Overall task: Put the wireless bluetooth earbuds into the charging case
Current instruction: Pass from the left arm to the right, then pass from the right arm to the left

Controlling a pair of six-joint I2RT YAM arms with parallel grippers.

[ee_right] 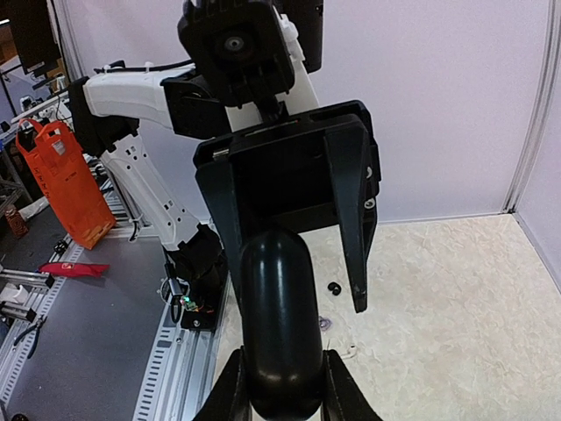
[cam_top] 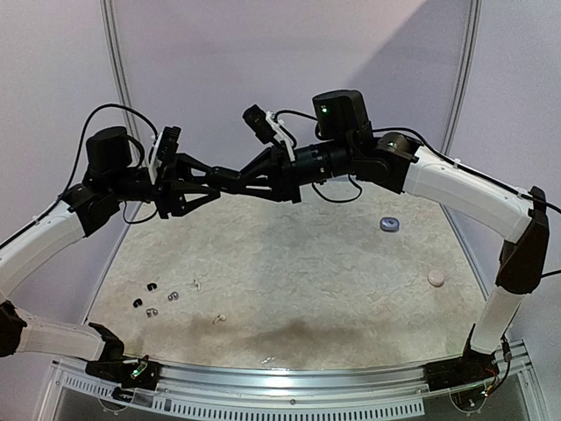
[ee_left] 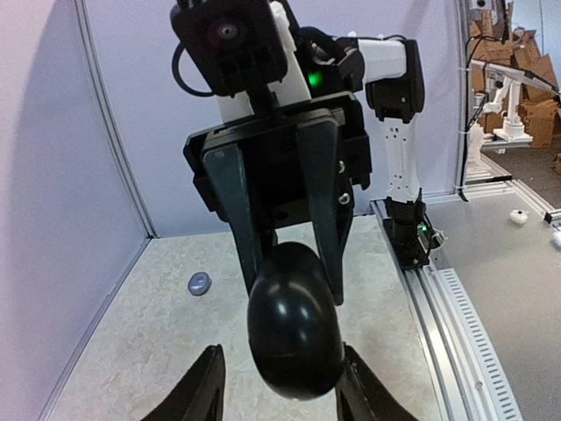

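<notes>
The jaws of the right gripper (ee_right: 282,355) are closed on the black, egg-shaped charging case (ee_left: 294,333), pinching its narrow sides in mid-air above the far part of the table (cam_top: 307,263). The left gripper (ee_left: 280,355) faces it nose to nose. Its jaws stand open around the other end of the case, and in the right wrist view one finger is visibly clear of the shell.

The earbuds (cam_top: 151,286) lie loose on the table's near left part, well apart from the case. Two are black, two silvery and two white, scattered in a small cluster.

The tabletop is a pale beige with a mottled, stone-like pattern. A perforated metal rail (cam_top: 289,381) runs along its near edge, where both arm bases are bolted. Toward the right side lie a small blue-grey disc (cam_top: 389,224) and, nearer the arms, a pale round disc (cam_top: 436,278).

Plain, pale lilac walls (cam_top: 263,53) with slim metal posts close in the back and sides. Beyond the booth, the right wrist view shows an orange bag (ee_right: 66,184) on a grey floor. The left wrist view shows cardboard boxes (ee_left: 530,79) behind the right arm.
</notes>
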